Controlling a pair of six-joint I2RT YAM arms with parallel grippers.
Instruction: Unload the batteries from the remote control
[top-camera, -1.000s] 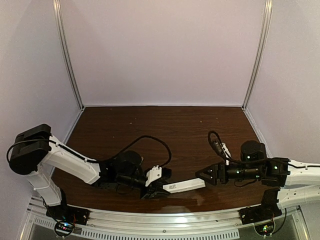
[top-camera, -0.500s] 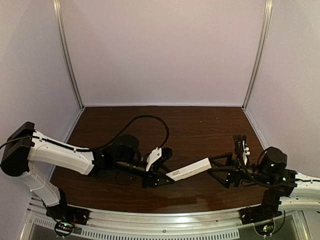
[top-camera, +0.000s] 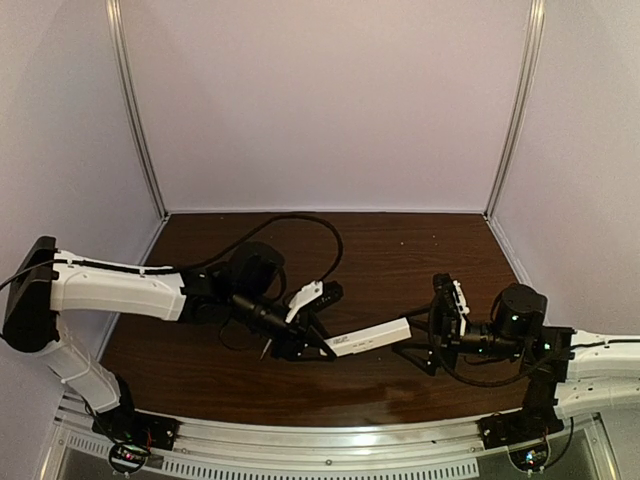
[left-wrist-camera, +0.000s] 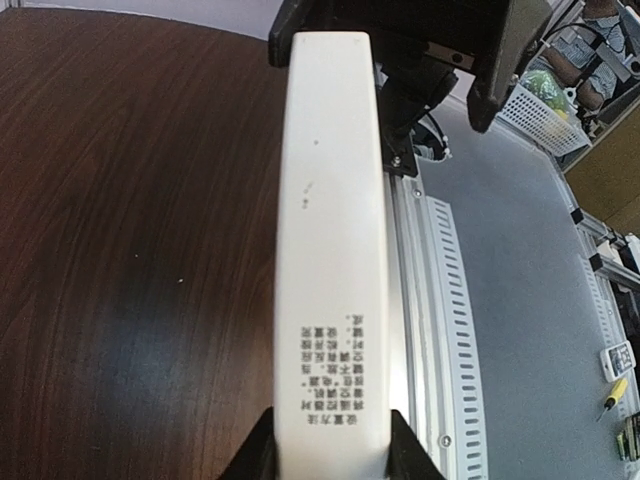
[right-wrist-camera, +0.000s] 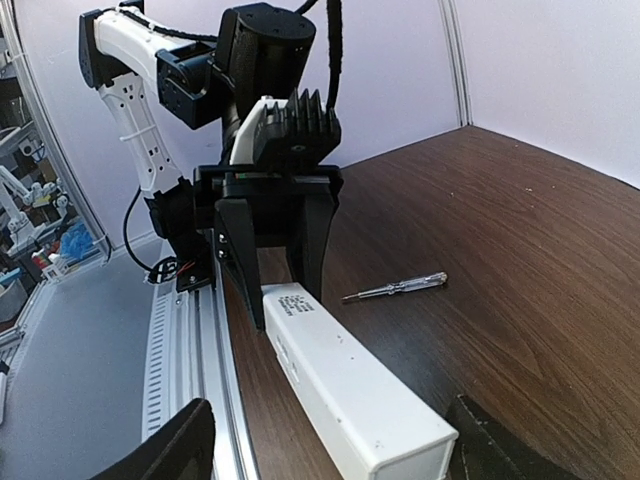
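Top external view: left gripper (top-camera: 318, 343) clamps the remote control (top-camera: 372, 339) at 1 end; right gripper (top-camera: 420, 343) gapes, holding nothing.

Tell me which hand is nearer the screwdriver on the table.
Left. The left hand, gripping one end of the remote control, is right beside the screwdriver; the right hand, open at the remote's other end, is farther off.

One remote control (top-camera: 368, 340), one screwdriver (right-wrist-camera: 395, 289) (thin, clear handle).
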